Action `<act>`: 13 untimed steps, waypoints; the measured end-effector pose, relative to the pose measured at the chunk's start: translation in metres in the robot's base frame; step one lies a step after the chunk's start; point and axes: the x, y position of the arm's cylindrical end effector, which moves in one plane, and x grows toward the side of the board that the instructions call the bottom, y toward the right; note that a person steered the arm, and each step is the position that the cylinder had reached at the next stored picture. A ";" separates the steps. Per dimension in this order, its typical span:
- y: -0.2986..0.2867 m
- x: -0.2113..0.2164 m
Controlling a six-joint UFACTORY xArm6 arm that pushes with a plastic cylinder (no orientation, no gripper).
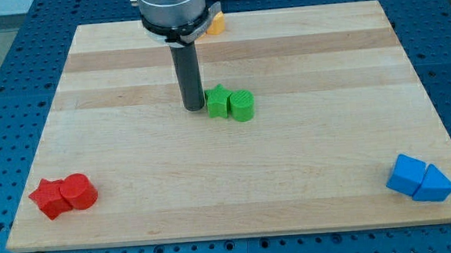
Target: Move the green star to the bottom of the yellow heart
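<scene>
My tip (194, 107), a plain rod with no gripper to open or close, stood just left of the green star (218, 101) mid-table, which touched a green cylinder (242, 106), probably set to push it, though the yellow heart could not be made out.

Our rod stands upright, upper centre of the frame.
Our tip (194, 107) rests on the surface; the silver-and-black mount sits at the frame's top edge.
</scene>
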 end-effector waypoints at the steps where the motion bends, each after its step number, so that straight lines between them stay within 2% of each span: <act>1: 0.010 0.050; 2: 0.034 0.041; 3: 0.020 -0.010; 4: 0.001 -0.025; 5: 0.004 0.021; 6: 0.035 0.049; 7: 0.076 0.038; 8: 0.070 -0.014; 9: 0.063 -0.029; 10: 0.062 -0.026; 11: 0.050 -0.065; 12: 0.046 -0.042; 13: 0.009 -0.042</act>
